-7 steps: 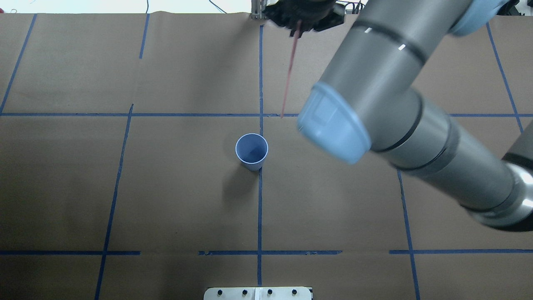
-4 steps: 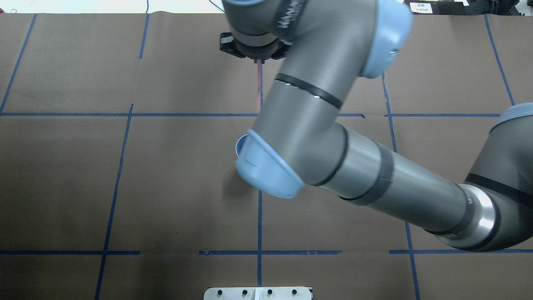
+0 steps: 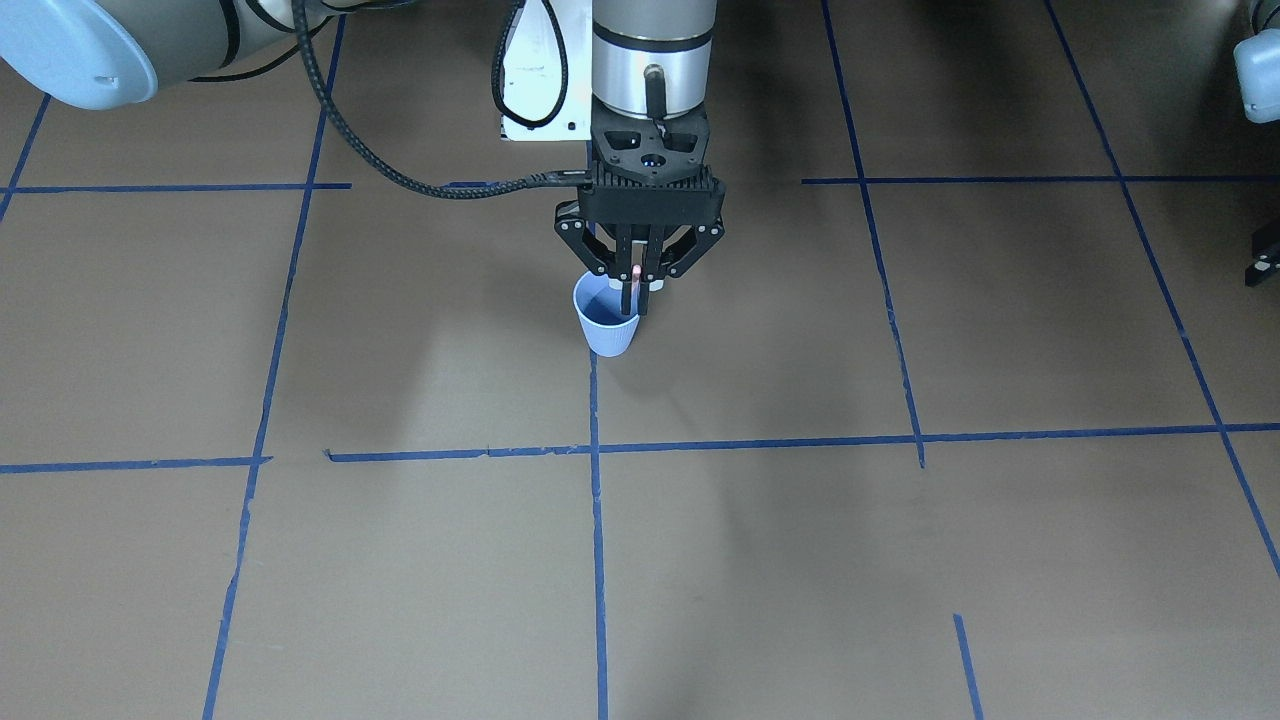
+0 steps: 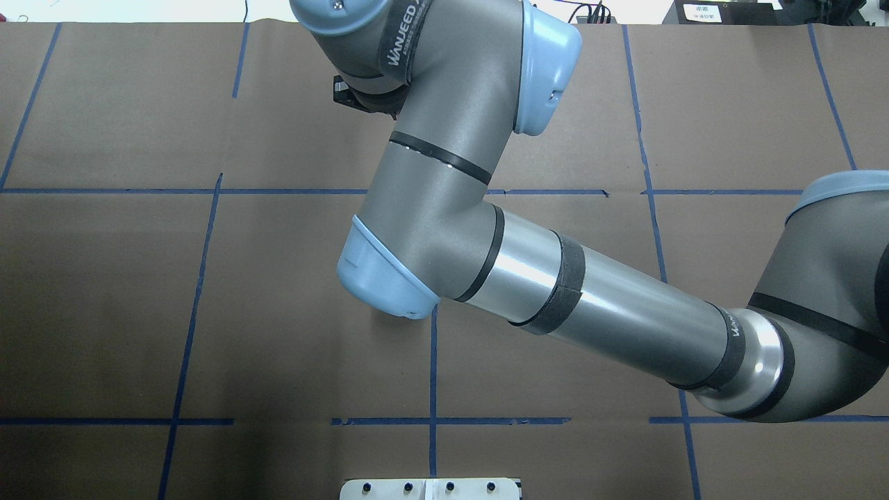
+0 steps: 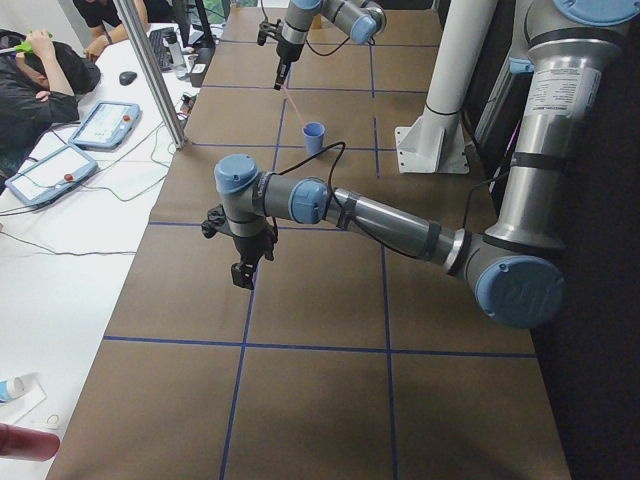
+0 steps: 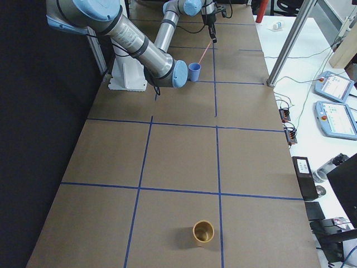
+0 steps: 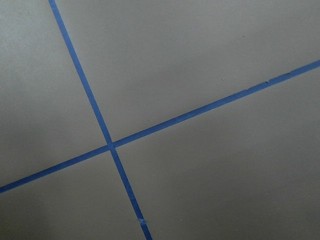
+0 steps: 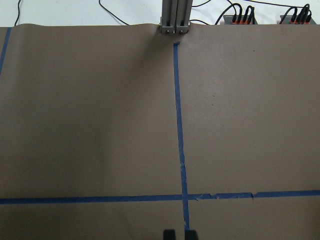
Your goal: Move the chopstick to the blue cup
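Done: the right tool [image 3: 638,300] is closed narrowly on the chopstick [image 3: 637,270] and holds it over the blue cup [image 3: 607,325], in the upper middle of the front view.
Left to do: I judge lowering and release; I cannot tell if the lower tip is inside the rim.
Chopstick axis: tilted, not upright; in the left side view it slants from the tool down and rightward to the cup.
Left tool [image 5: 243,272]: apart, over the tabletop [image 5: 320,400]; open.
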